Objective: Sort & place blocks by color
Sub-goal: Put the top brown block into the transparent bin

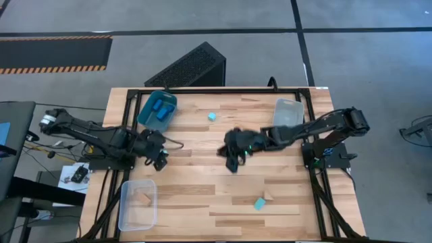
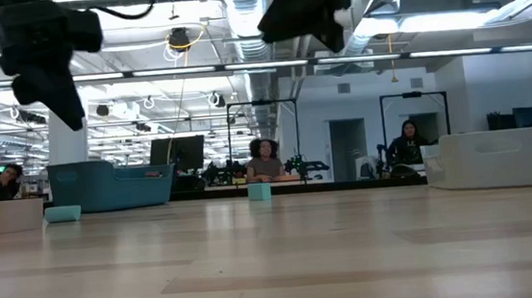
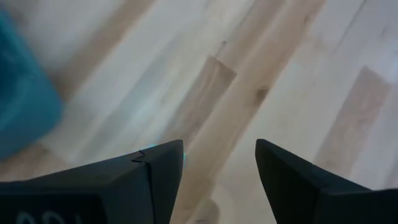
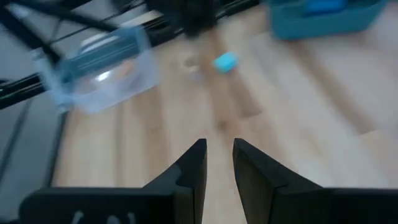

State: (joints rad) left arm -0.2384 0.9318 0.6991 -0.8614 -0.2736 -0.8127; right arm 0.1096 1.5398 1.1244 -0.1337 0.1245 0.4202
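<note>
— Blocks first: which way do they point?
— Too small to give a long axis. The cyan block point(image 1: 211, 116) at the far middle of the table point(image 1: 202, 189) looks like a cube, set roughly square to the table edges. A second cyan block point(image 1: 259, 204) lies near the front right, turned a little, with a tan block point(image 1: 268, 196) touching its far side.
— Any others?
— Dark blue blocks point(image 1: 160, 109) lie inside the teal bin point(image 1: 146, 116) at the far left; I count two or three, not surely. One tan piece point(image 1: 144, 198) sits in the clear bin point(image 1: 123, 214) at the front left. Another clear bin point(image 1: 289, 106) stands at the far right.
— And the grippers?
— The left gripper point(image 1: 160, 158) hangs above the boards just in front of the teal bin, fingers point(image 3: 152, 180) parted with bare wood between them, holding nothing. The right gripper point(image 1: 231, 162) is over the table's middle, fingers point(image 4: 189, 174) nearly together with a narrow gap, nothing in it.
</note>
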